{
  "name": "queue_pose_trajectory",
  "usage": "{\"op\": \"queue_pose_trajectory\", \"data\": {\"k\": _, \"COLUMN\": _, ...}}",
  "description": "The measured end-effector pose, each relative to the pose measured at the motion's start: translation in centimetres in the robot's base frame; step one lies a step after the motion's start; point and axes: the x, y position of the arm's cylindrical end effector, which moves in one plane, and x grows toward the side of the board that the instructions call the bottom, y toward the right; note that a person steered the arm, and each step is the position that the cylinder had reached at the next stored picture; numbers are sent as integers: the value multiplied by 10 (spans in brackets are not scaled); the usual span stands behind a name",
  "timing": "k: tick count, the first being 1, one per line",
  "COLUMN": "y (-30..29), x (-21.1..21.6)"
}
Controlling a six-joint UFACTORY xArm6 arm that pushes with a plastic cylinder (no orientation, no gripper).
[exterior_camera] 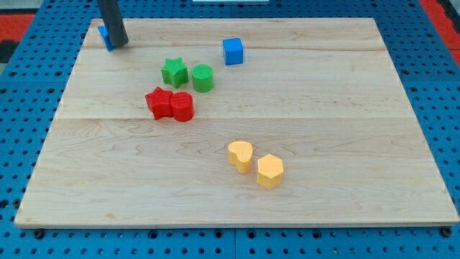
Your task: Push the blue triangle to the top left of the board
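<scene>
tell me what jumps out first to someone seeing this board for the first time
The dark rod stands at the view's top left corner of the wooden board, my tip pressed against a mostly hidden blue block. Near the middle sit tight pairs: green star beside green cylinder, red star touching red cylinder. Two yellow blocks lie lower right, and a blue cube sits alone near the top.
</scene>
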Motion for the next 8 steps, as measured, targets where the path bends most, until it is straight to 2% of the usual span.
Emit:
{"op": "queue_pose_trajectory", "data": {"k": 1, "y": 7, "x": 15}}
{"op": "queue_pose_trajectory", "data": {"k": 2, "y": -5, "x": 85}}
{"op": "queue_pose_trajectory", "data": {"k": 3, "y": -75, "x": 39}}
{"op": "queue_pose_trajectory", "data": {"k": 4, "y": -72, "x": -8}}
{"op": "queue_pose_trajectory", "data": {"k": 5, "y": -46, "x": -1}}
{"op": "queue_pose_trajectory", "data": {"k": 6, "y": -46, "x": 6}}
{"op": "queue_pose_trajectory", "data": {"k": 8, "y": -83, "x": 18}}
